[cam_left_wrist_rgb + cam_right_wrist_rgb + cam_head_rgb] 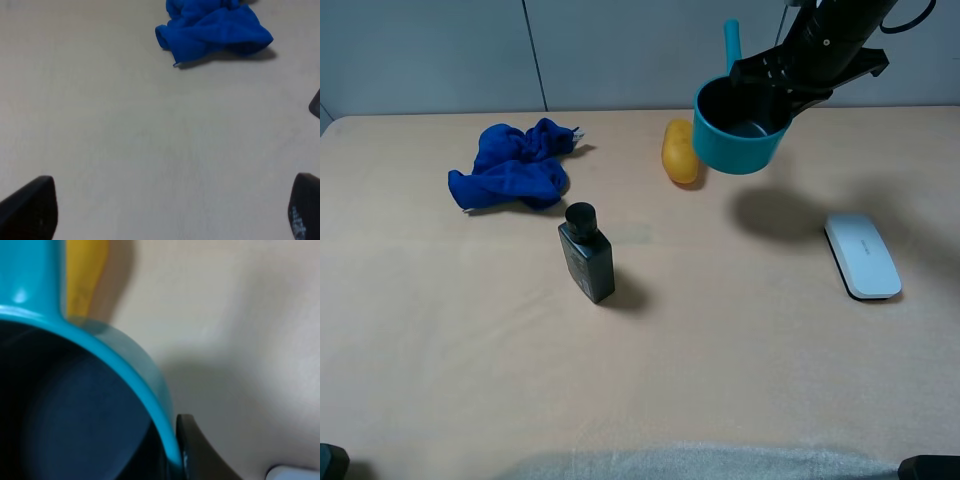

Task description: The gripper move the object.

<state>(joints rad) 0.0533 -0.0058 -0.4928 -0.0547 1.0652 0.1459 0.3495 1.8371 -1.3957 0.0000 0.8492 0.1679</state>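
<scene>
The teal saucepan (745,152) hangs in the air above the back right of the table, its dark inside showing and its straight handle pointing away. Its shadow lies on the table below. My right gripper (788,98) is shut on the saucepan's rim on the right side. In the right wrist view the teal rim (135,360) curves through the left half of the frame, with one dark finger (200,455) pressed against its outer wall. My left gripper (167,207) is open and empty, well above bare table, and is out of the exterior high view.
A yellow potato-shaped thing (680,152) lies just left of the saucepan. A black bottle (587,253) stands mid-table. A crumpled blue cloth (512,167) lies at the back left. A white flat device (862,256) lies on the right.
</scene>
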